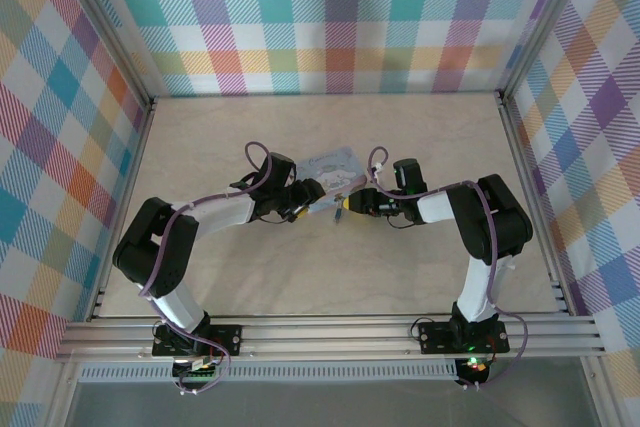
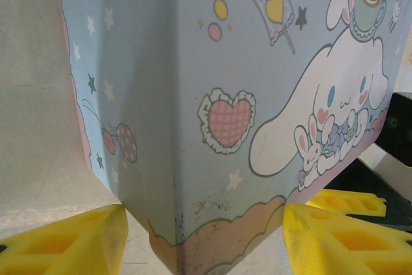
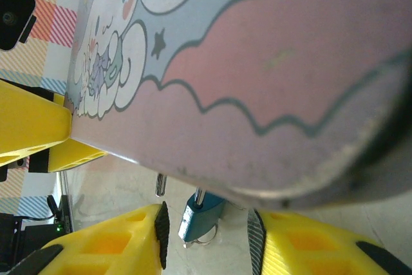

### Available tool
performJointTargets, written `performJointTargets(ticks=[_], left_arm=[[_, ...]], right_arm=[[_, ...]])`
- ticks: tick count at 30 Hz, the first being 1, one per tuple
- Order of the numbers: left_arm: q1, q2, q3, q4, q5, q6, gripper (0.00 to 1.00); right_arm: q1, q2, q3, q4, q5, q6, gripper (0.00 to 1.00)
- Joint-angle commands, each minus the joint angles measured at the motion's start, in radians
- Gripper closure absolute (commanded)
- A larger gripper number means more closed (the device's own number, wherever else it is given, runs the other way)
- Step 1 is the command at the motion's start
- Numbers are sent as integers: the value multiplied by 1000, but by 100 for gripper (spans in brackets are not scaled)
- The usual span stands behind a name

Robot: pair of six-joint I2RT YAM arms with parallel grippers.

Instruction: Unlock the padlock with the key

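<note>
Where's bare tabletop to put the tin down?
Free: the far table strip between the tin and back wall; the near strip along the rail. Crowded mid-table, where left pincer and right pincer meet at the tin.

Plaid pastel walls (image 1: 340, 17) surround a seemingly beige tabletop (image 1: 330, 267).

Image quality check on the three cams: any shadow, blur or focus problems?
Top external: even light, sharp, no glare. Left wrist: a soft shadow band runs down the left part of the pale blue cartoon-printed tin, and the print to its right is crisp. Right wrist: the tin's near rim is heavily defocused at lower right, while the small dark padlock with a bluish body is fairly sharp.
</note>
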Motion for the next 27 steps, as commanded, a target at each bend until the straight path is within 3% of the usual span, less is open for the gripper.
performJointTargets(ticks=[1, 7, 16, 21, 27], left_arm=[[-12, 21, 2, 25, 6, -9, 37], [-18, 25, 7, 26, 8, -12, 39], [-22, 31, 13, 27, 5, -15, 40], [-24, 30, 16, 27, 5, -17, 40], [-26, 36, 21, 31, 4, -20, 40]], right_arm=[[-4, 9, -2, 20, -33, -12, 60], [-1, 30, -20, 117, -26, 27, 61], [8, 42, -18, 147, -5, 30, 64], [11, 51, -28, 153, 1, 25, 70], [21, 50, -58, 167, 22, 30, 70]])
